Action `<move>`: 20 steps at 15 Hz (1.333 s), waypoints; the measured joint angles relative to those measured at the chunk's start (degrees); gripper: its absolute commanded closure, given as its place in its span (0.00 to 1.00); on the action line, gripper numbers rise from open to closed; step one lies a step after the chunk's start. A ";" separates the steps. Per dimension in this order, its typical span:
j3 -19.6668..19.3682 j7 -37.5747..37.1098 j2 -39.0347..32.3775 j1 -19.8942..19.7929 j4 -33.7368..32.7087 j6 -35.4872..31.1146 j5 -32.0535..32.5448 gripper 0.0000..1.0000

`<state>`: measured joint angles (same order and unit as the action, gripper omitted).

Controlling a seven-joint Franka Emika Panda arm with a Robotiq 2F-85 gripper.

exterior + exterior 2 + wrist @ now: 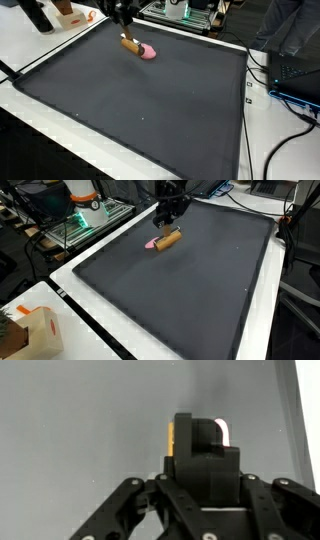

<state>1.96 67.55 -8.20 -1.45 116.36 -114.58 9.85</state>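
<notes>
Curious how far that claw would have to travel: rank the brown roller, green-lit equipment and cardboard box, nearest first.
In an exterior view, from the gripper:
1. Brown roller, held in its jaws.
2. Green-lit equipment, off to the side.
3. Cardboard box, picture's bottom corner.

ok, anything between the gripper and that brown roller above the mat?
Nothing visible. In an exterior view the gripper holds the brown roller above the dark mat, with no other thing between them.
</notes>
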 measured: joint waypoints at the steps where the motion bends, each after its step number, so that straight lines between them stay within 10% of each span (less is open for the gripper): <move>1: -0.41 -0.89 0.52 -0.38 0.77 -0.62 -0.86 0.76; 13: -2.58 -6.20 7.19 -1.67 10.11 -10.12 -2.86 0.76; 20: -1.64 -6.41 15.43 0.02 17.11 -14.52 12.24 0.76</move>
<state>0.32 61.14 7.24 -1.43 133.47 -129.10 22.09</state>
